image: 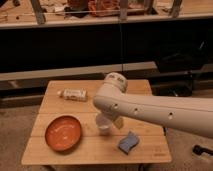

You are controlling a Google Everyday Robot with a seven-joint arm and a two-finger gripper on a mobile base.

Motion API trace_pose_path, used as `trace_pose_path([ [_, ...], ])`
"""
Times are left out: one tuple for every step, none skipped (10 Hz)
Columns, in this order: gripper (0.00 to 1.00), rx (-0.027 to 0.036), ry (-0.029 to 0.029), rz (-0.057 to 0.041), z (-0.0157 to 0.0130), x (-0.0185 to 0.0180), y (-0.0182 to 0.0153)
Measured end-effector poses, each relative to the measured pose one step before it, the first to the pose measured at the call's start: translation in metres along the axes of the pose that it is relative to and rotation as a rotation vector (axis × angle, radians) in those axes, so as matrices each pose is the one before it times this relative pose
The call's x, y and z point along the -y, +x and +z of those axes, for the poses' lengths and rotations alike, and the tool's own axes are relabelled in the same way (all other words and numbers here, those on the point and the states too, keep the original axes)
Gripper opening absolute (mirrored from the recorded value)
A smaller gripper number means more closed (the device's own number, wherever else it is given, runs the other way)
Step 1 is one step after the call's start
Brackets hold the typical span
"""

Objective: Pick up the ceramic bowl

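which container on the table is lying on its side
The white bottle at the back left; the ceramic bowl and the cup sit upright. The gripper, mostly hidden under the arm, hangs by the cup.

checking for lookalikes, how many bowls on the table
1: the ceramic bowl, front left on the table. The arm may hide others; the gripper hangs beneath it beside the cup.
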Motion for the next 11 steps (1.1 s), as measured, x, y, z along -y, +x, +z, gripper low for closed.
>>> trace_pose_path([
  [0.80, -0.00059, -0.00243, -0.00769, 0.00075, 0.00032, -0.00124],
  [0.80, 0.00036, 0.00079, -0.01546, 0.00048, 0.00116, -0.00189],
  [0.80, 0.00094, 0.00381, -0.01732, -0.00002, 0.00324, -0.00292],
  [0.80, 0.00111, 0.00359, -0.01490, 0.00036, 0.00470, -0.00392],
  [0.80, 0.00228, 0.00499, -0.02349, 0.00044, 0.00839, -0.00770],
  [0.80, 0.00079, -0.00003, -0.00814, 0.00070, 0.00297, -0.00308],
  [0.80, -0.00189, -0.00260, -0.01020, 0.00042, 0.00023, -0.00038],
  [0.80, -0.00361, 0.00129, -0.01552, -0.00010, 0.00084, 0.00096],
  [0.80, 0.00170, 0.00767, -0.01507, 0.00053, 0.00387, -0.00177],
  [0.80, 0.00282, 0.01101, -0.02570, 0.00092, 0.00627, -0.00395],
  [0.80, 0.00182, 0.00851, -0.02126, 0.00092, 0.00449, -0.00271],
])
